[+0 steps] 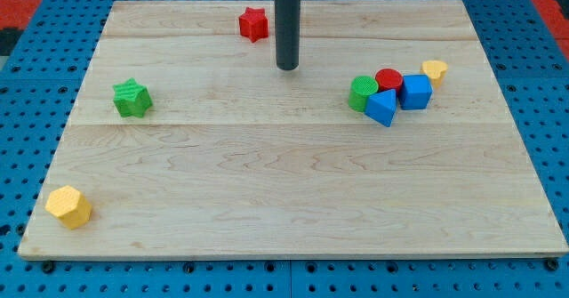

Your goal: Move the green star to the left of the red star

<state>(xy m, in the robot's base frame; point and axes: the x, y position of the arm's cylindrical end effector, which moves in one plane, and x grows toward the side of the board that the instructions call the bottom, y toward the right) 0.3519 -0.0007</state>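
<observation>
The green star [132, 98] lies on the wooden board at the view's left, about mid-height. The red star [253, 23] lies near the view's top, left of centre. My tip [287, 67] is at the lower end of the dark rod, just right of and below the red star, apart from it. It is far to the right of the green star and touches no block.
A cluster sits at the view's right: green cylinder [363, 93], red cylinder [388, 79], blue triangular block [383, 108], blue cube [415, 92], small yellow block [435, 69]. A yellow hexagonal block [68, 206] lies at the bottom left. The board [284, 191] rests on a blue pegboard.
</observation>
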